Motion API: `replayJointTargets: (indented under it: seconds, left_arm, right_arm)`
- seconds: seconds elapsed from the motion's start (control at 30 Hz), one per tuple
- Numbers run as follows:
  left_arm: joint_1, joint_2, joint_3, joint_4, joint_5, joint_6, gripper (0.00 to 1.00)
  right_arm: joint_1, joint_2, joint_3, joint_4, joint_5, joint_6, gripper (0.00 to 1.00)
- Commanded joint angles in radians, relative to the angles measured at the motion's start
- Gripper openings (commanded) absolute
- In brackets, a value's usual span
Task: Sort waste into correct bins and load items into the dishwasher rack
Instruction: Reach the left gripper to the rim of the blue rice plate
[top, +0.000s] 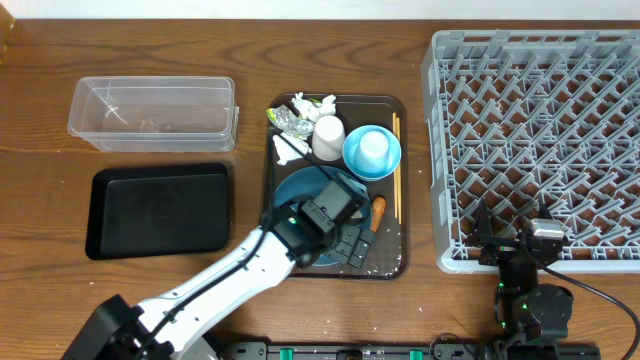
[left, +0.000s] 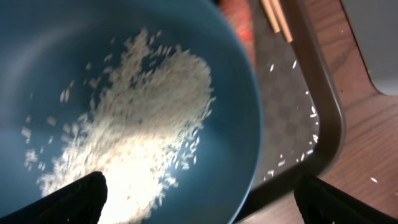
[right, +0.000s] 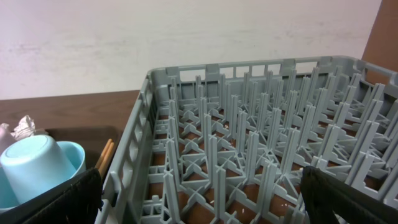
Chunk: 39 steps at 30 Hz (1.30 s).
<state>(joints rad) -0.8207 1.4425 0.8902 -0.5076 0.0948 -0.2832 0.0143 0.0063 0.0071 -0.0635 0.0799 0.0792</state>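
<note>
While the left gripper (left: 199, 202) has its fingers (left: 68, 202) spread wide and holds nothing, the big blue dish (left: 124, 50) lies right under them with white rice (left: 143, 124) in it. The view is blurry, so they may touch its rim. Ahead lie chopsticks (left: 277, 18) on the brown tray (left: 286, 106). The right gripper (right: 199, 205) is wide open and empty too, with the grey rack (right: 249, 124) just ahead of it.

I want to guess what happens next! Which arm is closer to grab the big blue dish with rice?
Left. The left gripper hangs open right over the dish and its rice. The right gripper is far away, by the rack.
</note>
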Motion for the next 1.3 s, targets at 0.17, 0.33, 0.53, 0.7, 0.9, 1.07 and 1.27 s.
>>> replayJointTargets:
  seconds: [0.17,0.33,0.53,0.7,0.9,1.07,1.27]
  left_arm:
    - [-0.072,0.056,0.011,0.020,-0.143,0.055,0.98]
    - [-0.106,0.108,0.011,0.023,-0.229,0.055,0.98]
    - [-0.140,0.147,0.011,0.031,-0.235,0.055,0.97]
    - [-0.158,0.164,0.011,0.031,-0.235,0.054,0.89]
    - [-0.159,0.202,0.011,0.032,-0.235,0.054,0.87]
    - [-0.159,0.211,0.011,0.033,-0.235,0.053,0.85]
    - [-0.159,0.209,0.014,0.045,-0.234,0.046,0.73]
  right_arm:
    - [-0.014,0.000,-0.002,-0.004,0.010,-0.002,0.99]
    - [-0.014,0.000,-0.002,-0.004,0.010,-0.002,0.99]
    - [-0.014,0.000,-0.002,-0.004,0.010,-0.002,0.99]
    - [-0.014,0.000,-0.002,-0.004,0.010,-0.002,0.99]
    - [-0.014,0.000,-0.002,-0.004,0.010,-0.002,0.99]
    - [-0.014,0.000,-0.002,-0.004,0.010,-0.002,0.99]
    - [-0.014,0.000,-0.002,-0.004,0.010,-0.002,0.99]
